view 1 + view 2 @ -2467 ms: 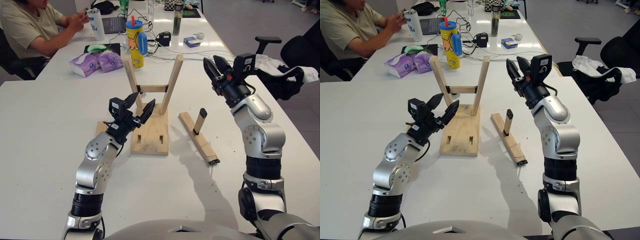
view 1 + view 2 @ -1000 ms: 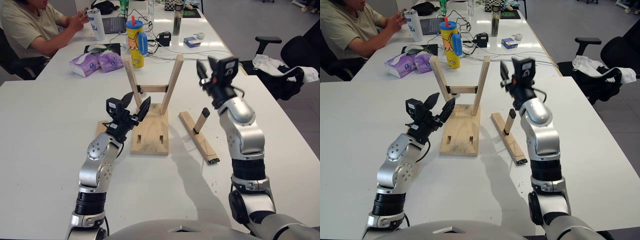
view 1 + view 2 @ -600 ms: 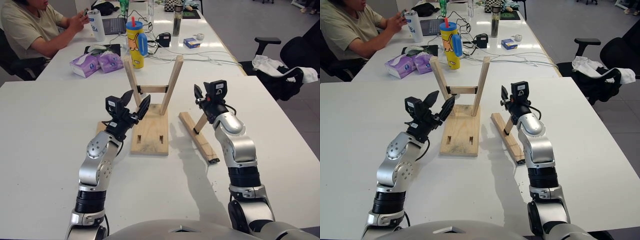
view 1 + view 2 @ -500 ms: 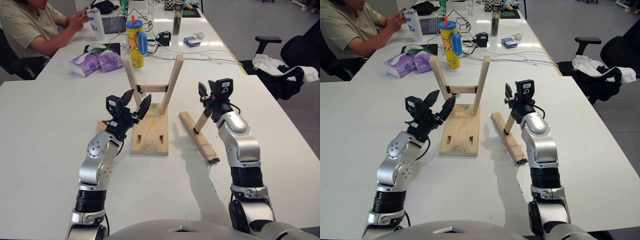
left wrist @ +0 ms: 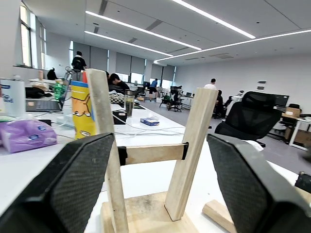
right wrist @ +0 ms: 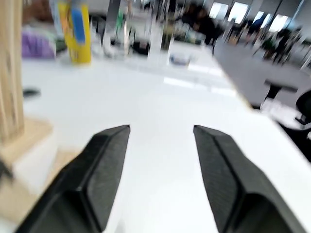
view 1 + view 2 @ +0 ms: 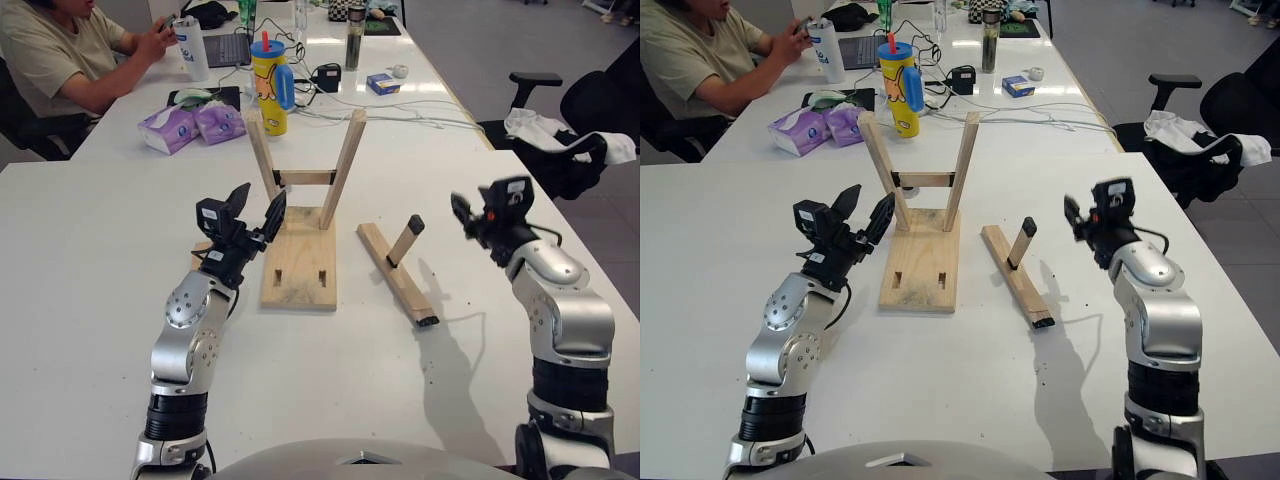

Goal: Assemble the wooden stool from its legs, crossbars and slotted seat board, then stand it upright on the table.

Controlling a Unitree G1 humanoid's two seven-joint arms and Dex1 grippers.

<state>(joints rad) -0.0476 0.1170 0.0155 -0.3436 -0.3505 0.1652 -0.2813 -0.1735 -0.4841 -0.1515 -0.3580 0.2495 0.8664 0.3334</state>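
**A:** The left gripper (image 7: 260,197) hovers just off the left edge of the slotted seat board (image 7: 300,265); its fingers are spread wide with nothing between them.

**B:** The board lies flat on the white table (image 7: 90,320); two legs (image 7: 345,165) stand up out of its far end, splaying apart toward the top; a crossbar (image 7: 306,177) ties them together partway up; two slots (image 7: 300,273) show in the near end.

**A:** And from the left wrist view, that standing frame sits square between the two open fingers; close, but not touched.

**B:** Just right of the board, the other leg (image 7: 398,275) lies flat on the table; a short crossbar (image 7: 404,240) juts up from it at a tilt.

**A:** The right gripper (image 7: 462,213) hangs above the table, well to the right of that lying leg; jaws parted, holding nothing.

**B:** Far side of the table: a yellow cup (image 7: 270,85) behind the frame; tissue packs (image 7: 195,122) to its left.
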